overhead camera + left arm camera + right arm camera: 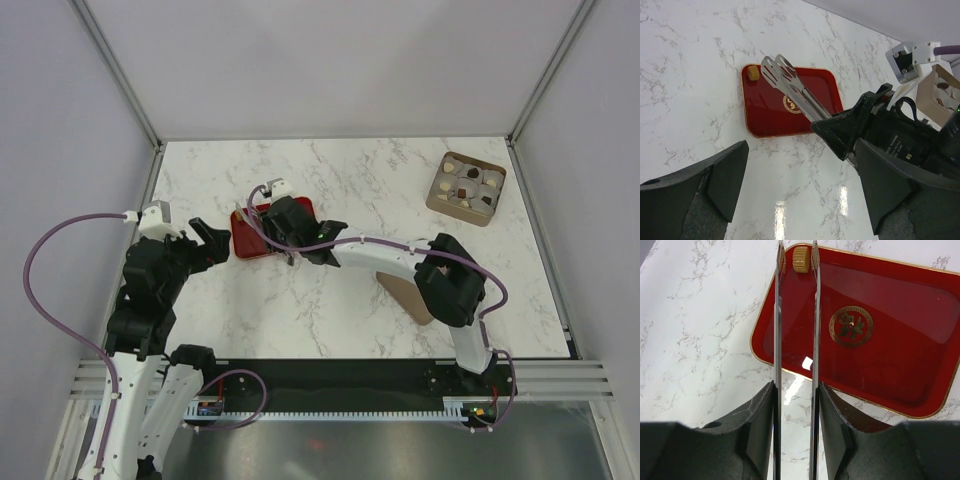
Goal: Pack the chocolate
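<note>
Currently most of the chocolate [467, 186] sits in the compartments of the open box [456, 213], far right on the marble table [350, 180]. It is a mix of cream-white and dark brown rounded bites, one to a cell as far as I can tell from above.

One stray, a tan ridged piece [801, 259], lies in the far corner of the red tray [880, 365], well apart from the box. I take it for one of the set, though its colour matches neither sort.

Handling, my judgement:
- light and rigid, but small and rounded, so it may roll or squirt out of a pinch
- the surface will likely mark or chip if squeezed hard
- best taken across its ridged sides, low down, with gentle closure

The tongs [790, 87] reach over the tray, their two blades apart, tips either side of the tan piece. I cannot tell if the nearer blade touches it.

The right gripper [796, 390] is clamped on the tongs' handles, pressing them only partway together. The left gripper [800, 165] hangs just beside the tray's left edge, jaws spread wide, holding nothing.

A flat brown lid [405, 298] lies partly under the right arm, off the box.
</note>
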Tool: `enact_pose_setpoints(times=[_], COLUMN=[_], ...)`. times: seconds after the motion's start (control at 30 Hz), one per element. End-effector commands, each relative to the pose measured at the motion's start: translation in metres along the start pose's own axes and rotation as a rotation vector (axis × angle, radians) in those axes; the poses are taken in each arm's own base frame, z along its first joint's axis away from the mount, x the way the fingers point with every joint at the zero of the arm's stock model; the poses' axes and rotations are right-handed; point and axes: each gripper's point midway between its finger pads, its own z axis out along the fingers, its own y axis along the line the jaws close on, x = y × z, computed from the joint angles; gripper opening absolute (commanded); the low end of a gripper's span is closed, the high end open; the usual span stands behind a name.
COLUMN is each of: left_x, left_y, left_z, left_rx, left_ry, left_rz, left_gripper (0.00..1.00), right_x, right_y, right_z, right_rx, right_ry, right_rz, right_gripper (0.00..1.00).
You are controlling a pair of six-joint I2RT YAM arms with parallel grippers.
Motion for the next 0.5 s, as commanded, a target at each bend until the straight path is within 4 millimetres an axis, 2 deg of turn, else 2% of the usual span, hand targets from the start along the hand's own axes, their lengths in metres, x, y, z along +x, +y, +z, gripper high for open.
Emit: enact_pose_setpoints(times=[0.0, 0.13, 0.23, 0.47], left_x=[-0.010, -0.010, -0.010, -0.010], left_y=[-0.001, 0.000, 0.000, 0.000], left_z=[0.001, 0.001, 0.001, 0.001], left_rx=[-0.001, -0.004, -0.005, -0.004], left_ry=[-0.048, -0.049, -0.051, -0.049], left_rz=[0.000, 0.000, -0.002, -0.002], left_gripper=[0.95, 0.95, 0.95, 0.95], right_x=[-0.028, -0.012, -0.005, 0.003], right_y=[0.010, 0.017, 0.014, 0.011], right_z=[0.008, 0.016, 0.022, 0.036], right_rx=[-0.027, -0.045, -0.030, -0.014], right_ry=[-0.093, -0.069, -0.059, -0.048], right_rz=[0.001, -0.017, -0.028, -0.062], right_gripper=[0.46, 0.46, 0.47, 0.47])
